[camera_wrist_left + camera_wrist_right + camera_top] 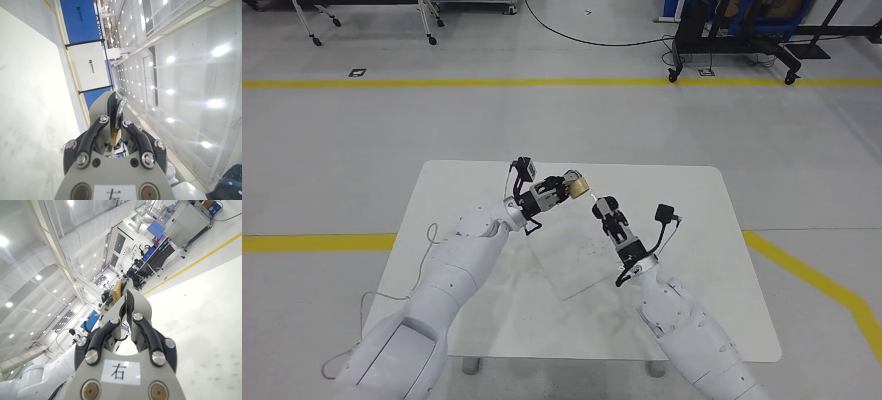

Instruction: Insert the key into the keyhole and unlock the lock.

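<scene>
Up above the white table point(697, 195), my left gripper point(116, 106) pinches the brass padlock point(115, 137) between its pads, shackle pointing away from the wrist. My right gripper point(125, 295), fingers pressed together, angles upward with its tips just beside the padlock's body.

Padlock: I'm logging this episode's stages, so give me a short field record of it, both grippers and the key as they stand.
Lock: brass padlock with a silver shackle, held up off the white table
Left arm: left gripper shut on the padlock
Right arm: right gripper shut, tips at the padlock's end opposite the shackle
Insertion: the right gripper holds the key, its tip at the bottom of the padlock
</scene>
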Controlling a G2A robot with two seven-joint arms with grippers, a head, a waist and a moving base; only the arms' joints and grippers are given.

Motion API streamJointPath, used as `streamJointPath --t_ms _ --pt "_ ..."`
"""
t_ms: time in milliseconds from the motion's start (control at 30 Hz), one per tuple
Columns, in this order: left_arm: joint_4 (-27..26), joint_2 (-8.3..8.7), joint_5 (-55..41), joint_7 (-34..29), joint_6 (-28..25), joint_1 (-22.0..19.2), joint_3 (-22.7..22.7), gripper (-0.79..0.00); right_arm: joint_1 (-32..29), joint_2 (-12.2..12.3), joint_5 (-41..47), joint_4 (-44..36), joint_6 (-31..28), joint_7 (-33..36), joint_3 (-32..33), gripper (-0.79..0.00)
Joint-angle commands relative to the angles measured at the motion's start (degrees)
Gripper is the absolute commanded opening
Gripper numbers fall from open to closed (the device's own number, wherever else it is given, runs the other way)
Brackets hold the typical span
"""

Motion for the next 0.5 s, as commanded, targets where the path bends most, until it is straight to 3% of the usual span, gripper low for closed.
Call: streamJointPath --t_ms 0,467 --pt "0.30 -0.23 1.12 0.80 -0.44 -0.18 0.29 -0.785 -0.05 -0.12 -0.59 0.05 -0.43 -0.13 -0.18 -0.785" --pt "1.75 -1.23 3.22 1.00 -0.53 -0.63 0.16 -0.785 1.07 -1.06 -1.45 1.98 -0.69 -0.07 -0.36 -0.785"
